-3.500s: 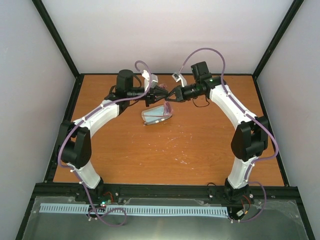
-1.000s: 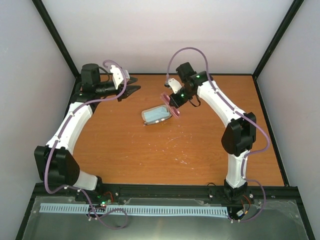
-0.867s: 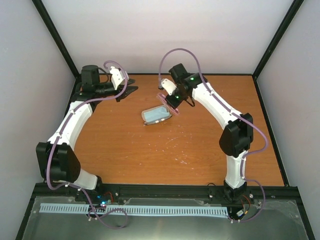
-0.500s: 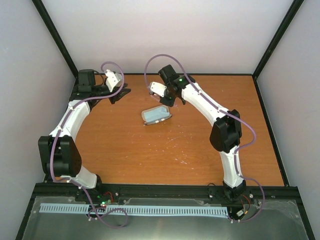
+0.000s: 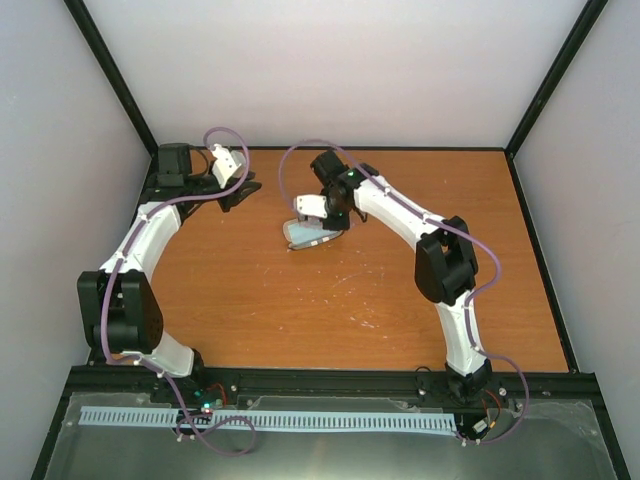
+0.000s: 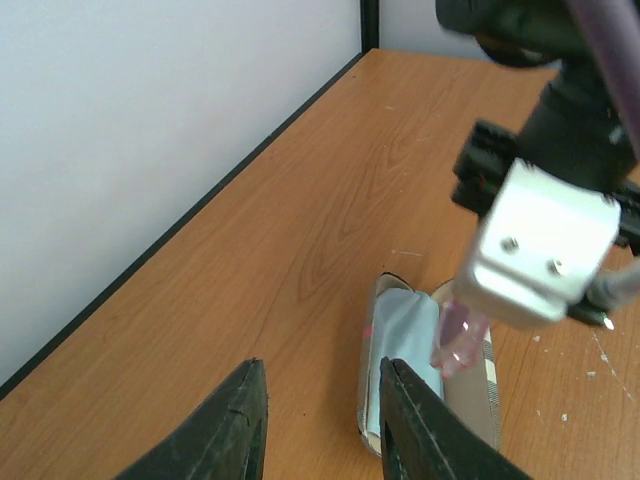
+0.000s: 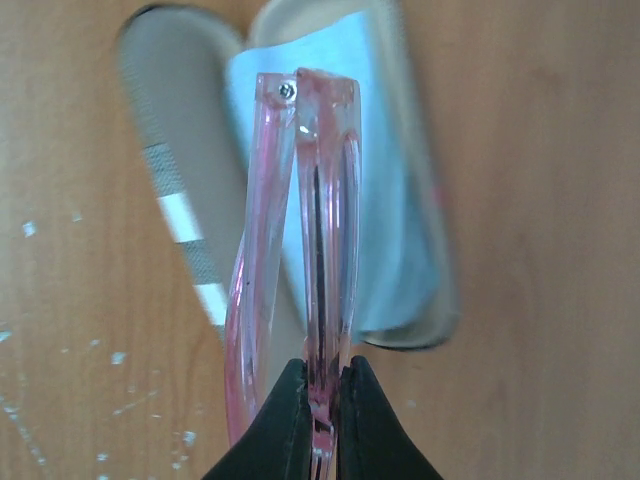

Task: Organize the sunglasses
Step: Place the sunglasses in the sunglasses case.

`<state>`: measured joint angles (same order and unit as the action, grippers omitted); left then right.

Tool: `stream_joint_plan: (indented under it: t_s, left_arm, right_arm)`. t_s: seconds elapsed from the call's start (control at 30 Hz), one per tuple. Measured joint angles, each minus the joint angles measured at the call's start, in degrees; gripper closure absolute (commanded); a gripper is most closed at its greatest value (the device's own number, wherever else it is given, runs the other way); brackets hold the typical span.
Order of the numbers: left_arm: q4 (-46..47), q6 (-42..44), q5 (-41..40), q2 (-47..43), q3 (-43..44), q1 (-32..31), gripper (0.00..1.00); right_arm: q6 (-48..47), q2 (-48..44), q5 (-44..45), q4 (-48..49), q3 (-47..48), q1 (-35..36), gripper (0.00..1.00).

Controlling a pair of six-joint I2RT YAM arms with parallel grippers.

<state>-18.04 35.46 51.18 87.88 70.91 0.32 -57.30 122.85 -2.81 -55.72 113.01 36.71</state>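
Pink sunglasses (image 7: 315, 230), folded, pinched tight in right gripper (image 7: 320, 398) just above open case (image 7: 172, 185); left gripper (image 6: 320, 366) empty, jaws apart, near case.

Soft even light falling across bench (image 5: 300, 300), shadows barely showing; sunglasses (image 7: 325, 200) sharp close-up in right wrist view.

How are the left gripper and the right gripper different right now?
The left gripper is open and empty; the right gripper is shut on the folded sunglasses. The left gripper sits aside from the open case; the right gripper hangs above it. Both have dark fingers.
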Motion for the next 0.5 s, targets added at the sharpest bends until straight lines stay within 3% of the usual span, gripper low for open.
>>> stream_joint_plan:
  t_s: [0.17,0.5]
  left_arm:
    - [0.0,-0.2,0.0,0.0,-0.9,0.0,0.67]
    - [0.2,-1.0,0.0,0.0,-1.8,0.0,0.67]
  right_arm:
    - [-2.8,-0.1,0.5,1.7,-7.1,2.3,0.97]
    - [-7.0,-0.1,3.5,9.6,-8.2,4.0,0.97]
